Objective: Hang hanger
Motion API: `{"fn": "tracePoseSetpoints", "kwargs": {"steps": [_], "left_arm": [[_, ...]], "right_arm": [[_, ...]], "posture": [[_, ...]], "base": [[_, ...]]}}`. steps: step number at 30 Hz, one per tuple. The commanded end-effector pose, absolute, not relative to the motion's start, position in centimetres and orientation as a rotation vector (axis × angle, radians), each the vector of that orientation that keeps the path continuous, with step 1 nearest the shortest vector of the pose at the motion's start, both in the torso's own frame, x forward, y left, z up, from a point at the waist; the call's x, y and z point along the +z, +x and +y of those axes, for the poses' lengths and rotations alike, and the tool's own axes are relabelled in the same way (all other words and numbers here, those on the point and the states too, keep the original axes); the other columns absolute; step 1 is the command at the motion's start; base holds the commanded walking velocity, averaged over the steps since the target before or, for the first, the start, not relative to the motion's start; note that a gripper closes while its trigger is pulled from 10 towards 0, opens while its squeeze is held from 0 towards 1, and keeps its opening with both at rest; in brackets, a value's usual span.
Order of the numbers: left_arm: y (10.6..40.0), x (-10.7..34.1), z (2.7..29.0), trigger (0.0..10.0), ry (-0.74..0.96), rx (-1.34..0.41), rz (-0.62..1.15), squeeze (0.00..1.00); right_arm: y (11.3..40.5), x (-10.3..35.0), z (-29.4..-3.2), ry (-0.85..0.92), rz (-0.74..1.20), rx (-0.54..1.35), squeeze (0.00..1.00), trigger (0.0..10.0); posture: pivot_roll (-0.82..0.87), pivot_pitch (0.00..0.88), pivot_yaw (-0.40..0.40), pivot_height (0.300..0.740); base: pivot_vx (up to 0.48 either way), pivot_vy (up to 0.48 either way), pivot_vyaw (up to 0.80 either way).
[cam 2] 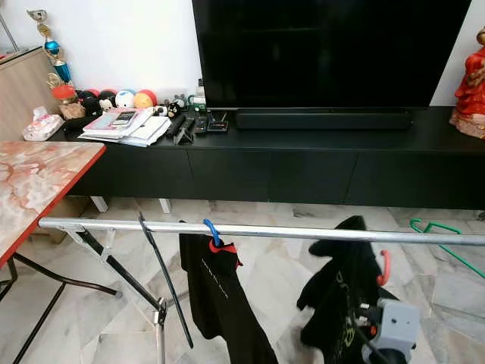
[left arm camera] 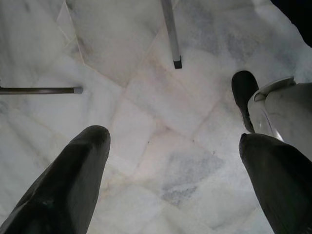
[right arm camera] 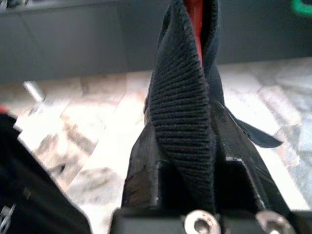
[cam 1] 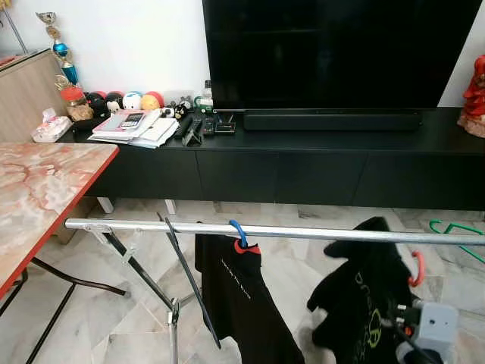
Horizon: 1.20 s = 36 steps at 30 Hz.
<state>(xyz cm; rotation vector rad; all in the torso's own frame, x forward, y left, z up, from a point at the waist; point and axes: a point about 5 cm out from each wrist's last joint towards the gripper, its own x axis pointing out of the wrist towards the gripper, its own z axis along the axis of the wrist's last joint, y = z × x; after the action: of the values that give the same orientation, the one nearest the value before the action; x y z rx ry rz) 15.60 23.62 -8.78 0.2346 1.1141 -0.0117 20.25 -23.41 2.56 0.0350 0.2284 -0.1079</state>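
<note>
A silver rail (cam 1: 303, 231) of a drying rack runs across the foreground. A black shirt (cam 1: 242, 303) hangs from it on a hanger with a blue hook (cam 1: 239, 231). At the lower right, my right gripper (cam 1: 405, 318) holds a second black shirt (cam 1: 364, 296) just below the rail, and its red hanger hook (cam 1: 417, 269) stands clear of the rail. In the right wrist view the right gripper (right arm camera: 187, 146) is shut on the ribbed black collar (right arm camera: 183, 97), with the red hanger (right arm camera: 195, 19) inside it. My left gripper (left arm camera: 173, 139) hangs open over the marble floor.
A marble-topped table (cam 1: 45, 182) stands at the left, next to the rack's folding legs (cam 1: 144, 280). Behind the rack is a long black TV cabinet (cam 1: 303, 167) with a TV (cam 1: 333, 53) and clutter. A green hanger (cam 1: 455, 227) hangs at the rail at the right.
</note>
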Motion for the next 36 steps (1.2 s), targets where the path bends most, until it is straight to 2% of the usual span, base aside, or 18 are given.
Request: {"fn": "tracePoseSetpoints", "kwargs": {"steps": [1, 12, 36], "left_arm": [[15.1, -8.9, 23.9, 10.0, 0.235, 0.001, 1.131, 0.00], [14.7, -9.0, 24.0, 10.0, 0.200, 0.018, 1.136, 0.00], [14.4, -9.2, 23.8, 10.0, 0.175, 0.038, 1.135, 0.00]], "right_arm": [[20.7, 3.5, -23.3, 0.020, 0.185, -0.085, 0.00, 10.0], [20.4, 2.0, -22.4, 0.047, 0.229, -0.066, 0.00, 10.0], [22.1, 1.7, -22.2, 0.063, 0.225, -0.065, 0.00, 10.0]], "posture": [[-0.02, 0.000, 0.068, 0.740], [-0.02, 0.000, 0.085, 0.740], [-0.01, 0.000, 0.079, 0.740]], "base": [[0.000, 0.000, 0.00], [0.000, 0.000, 0.00], [-0.286, 0.000, 0.00]]}}
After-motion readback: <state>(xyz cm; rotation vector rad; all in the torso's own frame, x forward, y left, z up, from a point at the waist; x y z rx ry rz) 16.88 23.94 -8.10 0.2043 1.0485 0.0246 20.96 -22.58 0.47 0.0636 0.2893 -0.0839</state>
